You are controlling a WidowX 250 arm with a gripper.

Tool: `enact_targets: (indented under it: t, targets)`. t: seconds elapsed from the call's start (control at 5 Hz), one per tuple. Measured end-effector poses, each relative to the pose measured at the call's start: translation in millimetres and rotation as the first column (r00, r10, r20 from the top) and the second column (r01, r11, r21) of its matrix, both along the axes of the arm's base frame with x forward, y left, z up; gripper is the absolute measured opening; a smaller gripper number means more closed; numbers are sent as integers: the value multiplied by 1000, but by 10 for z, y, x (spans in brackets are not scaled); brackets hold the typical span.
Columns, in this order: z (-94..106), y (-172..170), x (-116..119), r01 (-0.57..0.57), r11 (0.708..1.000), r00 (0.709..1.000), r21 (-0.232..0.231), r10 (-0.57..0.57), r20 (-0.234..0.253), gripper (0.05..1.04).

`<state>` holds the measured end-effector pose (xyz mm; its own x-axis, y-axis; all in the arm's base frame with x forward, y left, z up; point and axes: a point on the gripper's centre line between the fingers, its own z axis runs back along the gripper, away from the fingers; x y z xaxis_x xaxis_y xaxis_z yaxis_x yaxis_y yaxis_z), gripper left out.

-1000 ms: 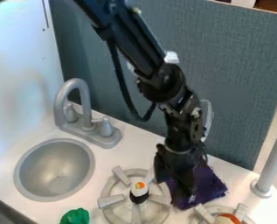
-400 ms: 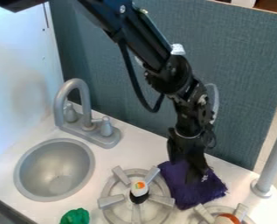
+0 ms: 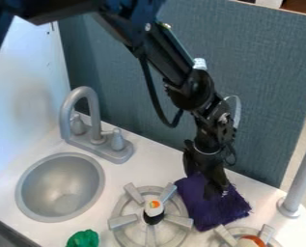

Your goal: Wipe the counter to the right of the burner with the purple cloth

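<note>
- Hanging over the purple cloth [image 3: 203, 213], the claw [image 3: 215, 191] points down — whether open, closed or gripping, cannot tell.
- Cloth lies on the smooth white worktop [image 3: 156, 157], beside the spoked grey burner [image 3: 122, 222]; limpness likely keeps it low.
- Fabric appears soft, frayed-edged.
- Round, metallic-looking basin [image 3: 35, 185] sits before the curved faucet [image 3: 66, 116] — presumably to catch its flow.
</note>
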<state>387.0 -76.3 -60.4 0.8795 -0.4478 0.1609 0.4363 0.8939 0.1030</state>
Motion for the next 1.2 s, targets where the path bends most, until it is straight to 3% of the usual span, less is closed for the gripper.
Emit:
enact_targets:
  t: [0.4, 0.8, 1.0, 1.2]
  targets:
    - [-149, -33, 86, 3, 1000, 999, -4, -3, -38, 1001]
    - [-463, 28, 89, 2, 997, 991, 79, 8, -131, 1001]
    - [-518, 8, 163, -1, 996, 986, 93, 16, -164, 1001]
    - [-491, -79, 225, -115, 992, 970, -58, 99, -222, 1001]
